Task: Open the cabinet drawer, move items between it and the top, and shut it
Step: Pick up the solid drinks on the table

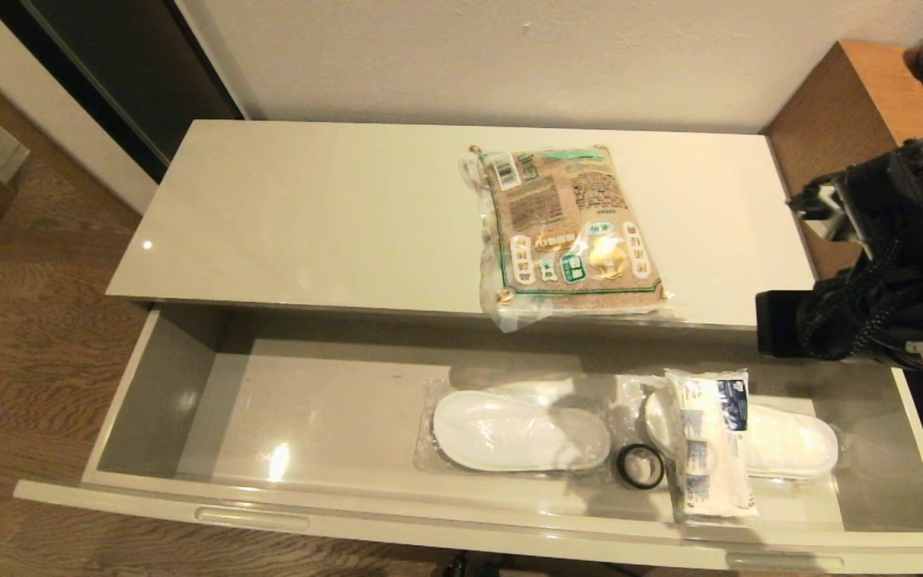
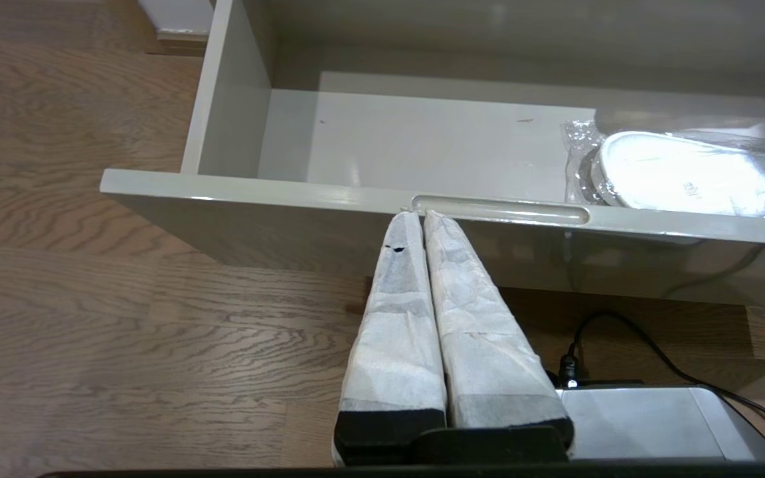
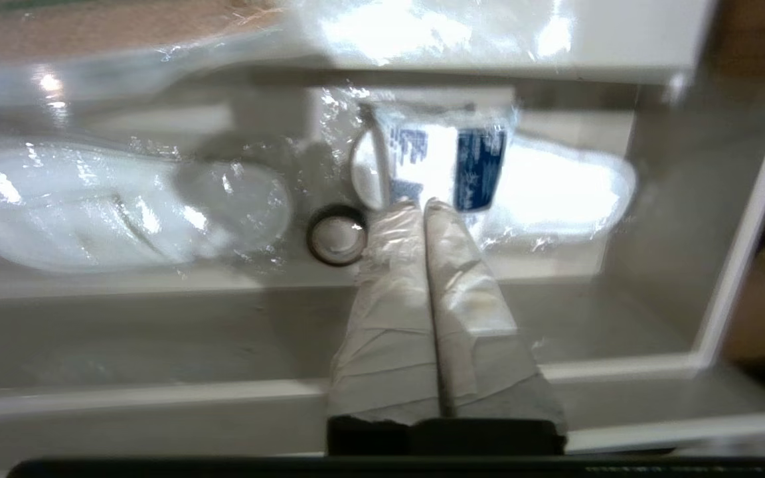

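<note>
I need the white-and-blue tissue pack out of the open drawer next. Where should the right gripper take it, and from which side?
Probably from above, across its narrow width near the blue-printed far end. The white-and-blue soft tissue pack lies flat and lengthwise front to back, draped over the right clear-wrapped white slipper, so its long edges stand clear. The small black tape ring sits just left. The right gripper, shut, must open first.

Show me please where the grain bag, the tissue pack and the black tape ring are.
grain bag [image 1: 570,232], head view, middle of its printed face.
tissue pack [image 1: 710,441], head view, middle of the white wrapper.
black tape ring [image 1: 640,466], head view, its black rim.
</note>
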Robot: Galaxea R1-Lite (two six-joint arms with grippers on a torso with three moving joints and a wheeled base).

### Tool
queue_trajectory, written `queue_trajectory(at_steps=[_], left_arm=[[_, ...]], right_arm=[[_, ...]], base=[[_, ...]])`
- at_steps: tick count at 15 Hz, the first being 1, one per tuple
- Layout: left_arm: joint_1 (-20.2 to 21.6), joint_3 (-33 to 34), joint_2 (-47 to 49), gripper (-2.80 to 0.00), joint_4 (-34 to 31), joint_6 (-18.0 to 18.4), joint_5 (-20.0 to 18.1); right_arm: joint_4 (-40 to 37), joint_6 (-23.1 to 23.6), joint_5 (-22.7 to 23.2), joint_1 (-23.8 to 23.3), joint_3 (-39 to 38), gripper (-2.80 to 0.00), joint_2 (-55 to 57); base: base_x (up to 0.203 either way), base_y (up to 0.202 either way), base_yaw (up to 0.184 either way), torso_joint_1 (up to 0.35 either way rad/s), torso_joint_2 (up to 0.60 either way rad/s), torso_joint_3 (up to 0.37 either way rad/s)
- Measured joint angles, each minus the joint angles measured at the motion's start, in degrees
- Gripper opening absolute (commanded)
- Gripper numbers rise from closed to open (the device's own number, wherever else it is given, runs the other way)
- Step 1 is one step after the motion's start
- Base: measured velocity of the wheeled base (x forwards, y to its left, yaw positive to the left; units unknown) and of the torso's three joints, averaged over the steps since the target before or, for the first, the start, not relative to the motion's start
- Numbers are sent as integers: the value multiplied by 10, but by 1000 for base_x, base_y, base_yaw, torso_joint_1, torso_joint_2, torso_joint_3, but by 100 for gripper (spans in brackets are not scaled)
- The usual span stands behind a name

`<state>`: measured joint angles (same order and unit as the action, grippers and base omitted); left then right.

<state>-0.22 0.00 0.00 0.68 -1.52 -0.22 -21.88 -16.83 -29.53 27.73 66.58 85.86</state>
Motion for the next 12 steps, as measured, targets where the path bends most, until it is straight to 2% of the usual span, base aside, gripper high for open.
queue_trajectory(at_steps=[2,4,6,8,11,12], left_arm=[[1,0,0,-280,0,-1,0],[0,0,0,-280,0,0,0],[0,0,0,-280,0,0,0],[0,0,0,-280,0,-1,0],[0,0,0,-280,0,-1,0],[0,0,0,-280,0,-1,0]], right_arm=[[4,89,-33,41,27,-280,23],[7,199,-51,68,48,-280,44],[5,282,-76,88,66,-280,61],[0,332,-114,106,69,-280,72],[6,339,-126,120,79,-280,92],[9,336,-127,121,86,0,101]], base=[[0,0,0,0,0,0],[0,0,0,0,0,0],[0,0,0,0,0,0],[0,0,0,0,0,0],[0,0,0,0,0,0],[0,0,0,0,0,0]])
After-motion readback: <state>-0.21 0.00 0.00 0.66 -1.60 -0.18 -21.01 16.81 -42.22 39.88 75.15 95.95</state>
